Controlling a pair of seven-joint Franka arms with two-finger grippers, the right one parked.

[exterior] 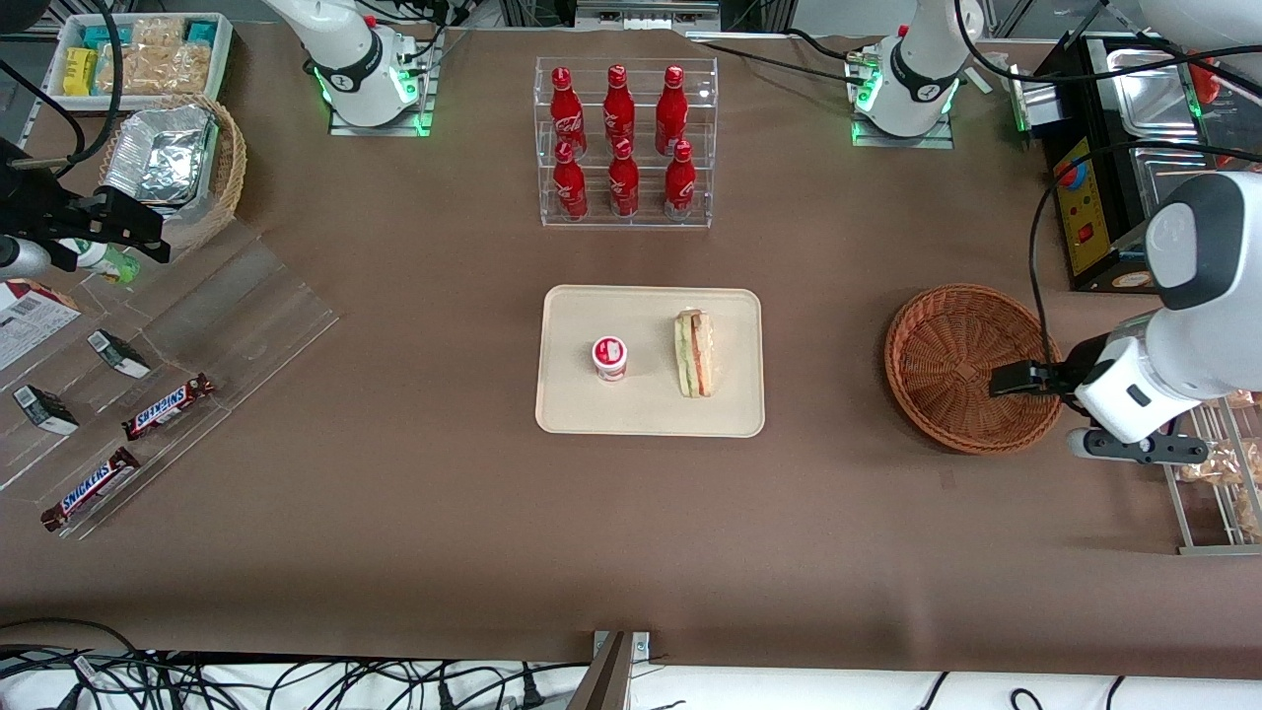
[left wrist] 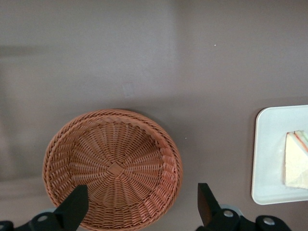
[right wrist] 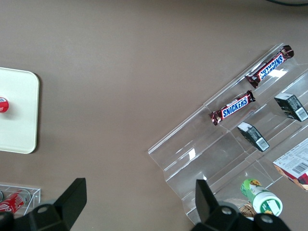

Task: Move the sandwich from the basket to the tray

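Observation:
The wrapped triangular sandwich (exterior: 694, 353) (left wrist: 297, 161) lies on the cream tray (exterior: 572, 316) (left wrist: 269, 144), on the part of it nearest the working arm. Beside it on the tray stands a small white-and-red cup (exterior: 609, 357). The reddish-brown wicker basket (exterior: 956, 365) (left wrist: 113, 168) sits toward the working arm's end of the table with nothing in it. My left gripper (exterior: 1011, 380) (left wrist: 141, 192) hangs open high above the basket's woven inside, with nothing between its fingers.
A clear rack of red bottles (exterior: 625, 143) stands farther from the front camera than the tray. A black machine (exterior: 1114, 177) and a wire rack (exterior: 1218, 473) flank the basket. Toward the parked arm's end are a clear stand with Snickers bars (exterior: 168, 404) and a paler basket of foil trays (exterior: 173, 163).

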